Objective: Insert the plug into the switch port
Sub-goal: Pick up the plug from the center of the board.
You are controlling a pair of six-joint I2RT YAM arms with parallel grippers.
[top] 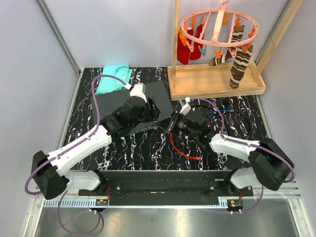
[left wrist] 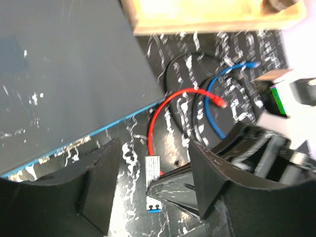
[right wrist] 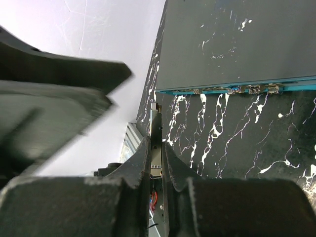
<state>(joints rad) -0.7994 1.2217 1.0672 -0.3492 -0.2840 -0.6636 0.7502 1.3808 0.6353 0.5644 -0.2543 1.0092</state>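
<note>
Right gripper (right wrist: 157, 145) pinches the plug (right wrist: 156, 158), which sits short of the switch (right wrist: 237, 44) and its teal port edge. Left gripper (left wrist: 154, 148): jaws apart, flanking the plug, gripping nothing.

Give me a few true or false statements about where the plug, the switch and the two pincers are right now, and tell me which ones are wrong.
1. The right pincer is closed on the plug. True.
2. The plug is already seated in the switch. False: bare table separates it from the teal port edge.
3. The left pincer is clamped on the red cable. False: its fingers stand apart and hold nothing; the cable lies on the table.
4. A folded teal cloth lies past the switch, toward the table's far left corner. True.
</note>
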